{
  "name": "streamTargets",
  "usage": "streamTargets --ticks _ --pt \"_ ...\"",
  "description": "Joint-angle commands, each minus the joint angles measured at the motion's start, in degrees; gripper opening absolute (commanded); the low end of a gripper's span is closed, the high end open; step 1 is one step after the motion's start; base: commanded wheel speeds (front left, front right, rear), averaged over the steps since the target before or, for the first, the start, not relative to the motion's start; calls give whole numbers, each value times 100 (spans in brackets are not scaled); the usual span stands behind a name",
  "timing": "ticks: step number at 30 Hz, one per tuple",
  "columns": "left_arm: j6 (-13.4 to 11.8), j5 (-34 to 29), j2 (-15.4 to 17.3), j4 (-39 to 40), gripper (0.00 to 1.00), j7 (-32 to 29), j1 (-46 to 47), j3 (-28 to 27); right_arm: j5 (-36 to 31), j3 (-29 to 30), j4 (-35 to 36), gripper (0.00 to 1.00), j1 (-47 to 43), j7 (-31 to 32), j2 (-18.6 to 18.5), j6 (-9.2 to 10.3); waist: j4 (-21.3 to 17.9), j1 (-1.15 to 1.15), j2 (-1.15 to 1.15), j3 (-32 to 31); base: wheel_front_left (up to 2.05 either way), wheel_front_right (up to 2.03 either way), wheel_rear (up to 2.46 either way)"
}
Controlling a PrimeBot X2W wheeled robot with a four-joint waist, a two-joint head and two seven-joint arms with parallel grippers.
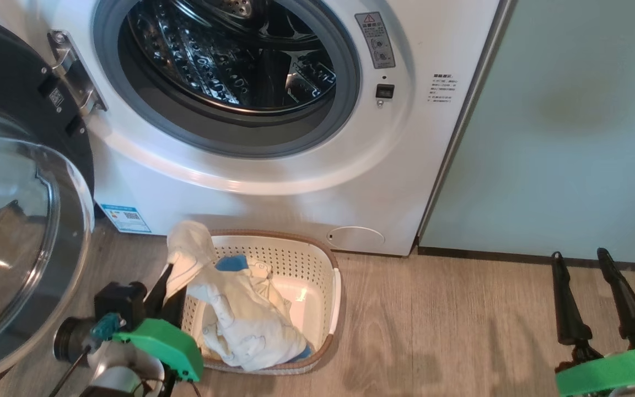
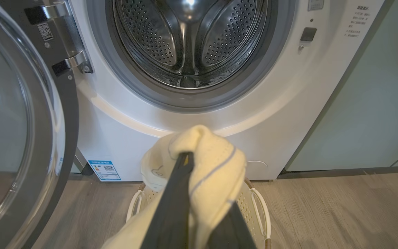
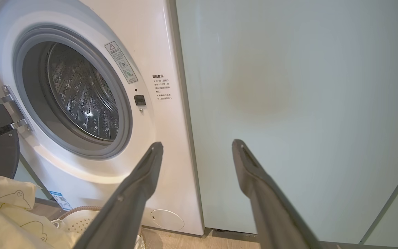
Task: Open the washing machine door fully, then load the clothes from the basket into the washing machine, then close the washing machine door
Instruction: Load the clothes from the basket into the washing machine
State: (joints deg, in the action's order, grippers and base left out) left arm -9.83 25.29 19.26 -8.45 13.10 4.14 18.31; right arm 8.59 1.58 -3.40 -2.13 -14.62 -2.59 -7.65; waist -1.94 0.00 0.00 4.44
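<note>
To the left of my left claw (image 1: 166, 286) the washing machine door (image 1: 14, 237) stands swung wide open, its glass bowl turned to me, so I judge that it is out of the way. My left claw is clamped on one of the clothes (image 2: 212, 166), a pale yellow piece that covers the fingertips and hangs down from them into the basket (image 1: 317, 264), which sits just below this claw and a little to its right. The long axis of the piece runs downward, so I think I must lift enough for its tail to clear the basket rim. The drum (image 1: 229, 55) of the washing machine (image 1: 273, 204) lies ahead of this claw and above it, behind the grey gasket (image 1: 350, 94). My right claw (image 1: 580, 255), fingers wide apart and holding nothing, is well apart to the right, before the green cabinet panel (image 1: 571, 138); the left arm is clearly the nearer one.
</note>
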Motion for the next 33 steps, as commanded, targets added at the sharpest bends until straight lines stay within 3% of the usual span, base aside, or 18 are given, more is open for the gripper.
streamTargets --ticks 1,12,18,33 --pt "-34 52 185 156 0 25 319 -262 23 -141 211 100 137 -38 -29 16 -10 0 0 26 0 0 0" --pt "81 81 229 -13 0 -43 1164 -303 8 -161 308 100 369 -38 -29 16 -134 0 0 617 0 0 0" --pt "227 107 283 -292 0 -109 2062 -368 -11 -200 427 100 610 -38 -29 16 -255 0 0 1172 0 0 0" --pt "745 126 881 -1229 0 -728 4307 -496 269 -401 715 100 1234 -38 -29 16 -769 0 0 2592 0 0 0"
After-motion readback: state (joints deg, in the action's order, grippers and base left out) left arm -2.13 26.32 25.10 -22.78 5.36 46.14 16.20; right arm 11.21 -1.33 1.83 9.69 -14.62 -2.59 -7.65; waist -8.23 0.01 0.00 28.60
